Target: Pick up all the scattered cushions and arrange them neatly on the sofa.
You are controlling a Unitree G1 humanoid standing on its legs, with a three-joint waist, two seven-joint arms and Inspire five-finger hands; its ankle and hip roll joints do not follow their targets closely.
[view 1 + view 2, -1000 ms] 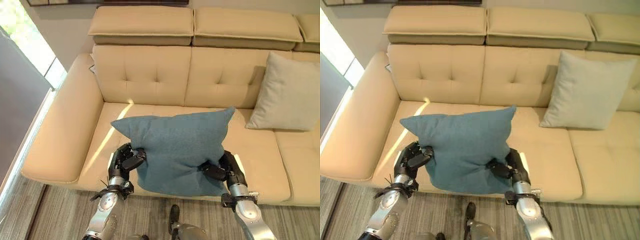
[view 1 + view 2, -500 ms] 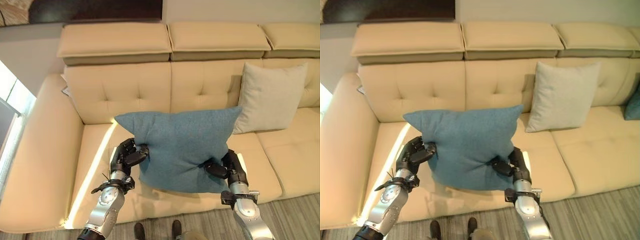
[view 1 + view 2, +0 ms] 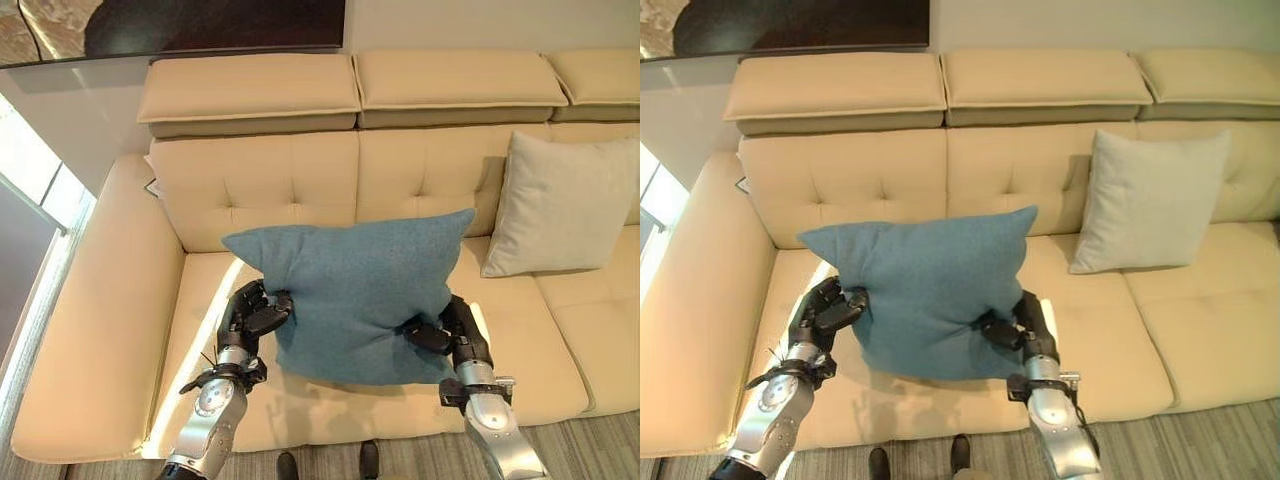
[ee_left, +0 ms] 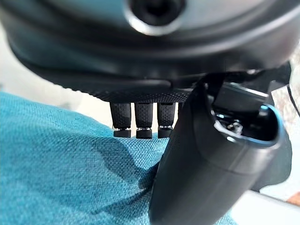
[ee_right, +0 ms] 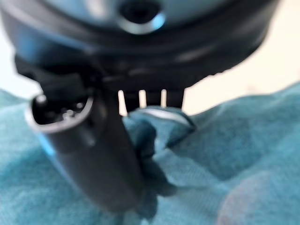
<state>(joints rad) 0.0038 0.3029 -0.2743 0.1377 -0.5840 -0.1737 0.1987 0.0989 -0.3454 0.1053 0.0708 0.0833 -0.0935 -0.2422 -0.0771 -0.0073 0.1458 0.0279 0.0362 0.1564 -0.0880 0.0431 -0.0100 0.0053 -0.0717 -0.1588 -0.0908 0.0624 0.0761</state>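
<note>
1. Left hand [image 3: 250,318]: fingers and thumb curled round the lower left edge of the teal cushion [image 3: 355,295]. In the left wrist view the thumb [image 4: 201,173] presses into the fabric, with the fingers behind the edge.
2. Right hand [image 3: 450,332]: pinching the cushion's lower right edge. In the right wrist view the thumb [image 5: 101,154] pushes a fold of teal cloth against the fingers.
3. Teal cushion: held between both hands, upright and facing the camera, above the front part of the seat of the cream sofa [image 3: 120,330]. Its top corners flare outward, the right one higher. Whether its lower edge touches the seat I cannot tell.
4. Sofa seat [image 3: 200,330]: a bright strip of sunlight runs along it, left of the left hand.
5. Beige cushion [image 3: 560,205]: leaning upright against the tufted backrest [image 3: 290,185], right of the teal cushion and apart from it.
6. Headrest pads [image 3: 250,90]: in a row along the top of the backrest.
7. Dark framed picture [image 3: 180,22]: on the wall above the sofa.
</note>
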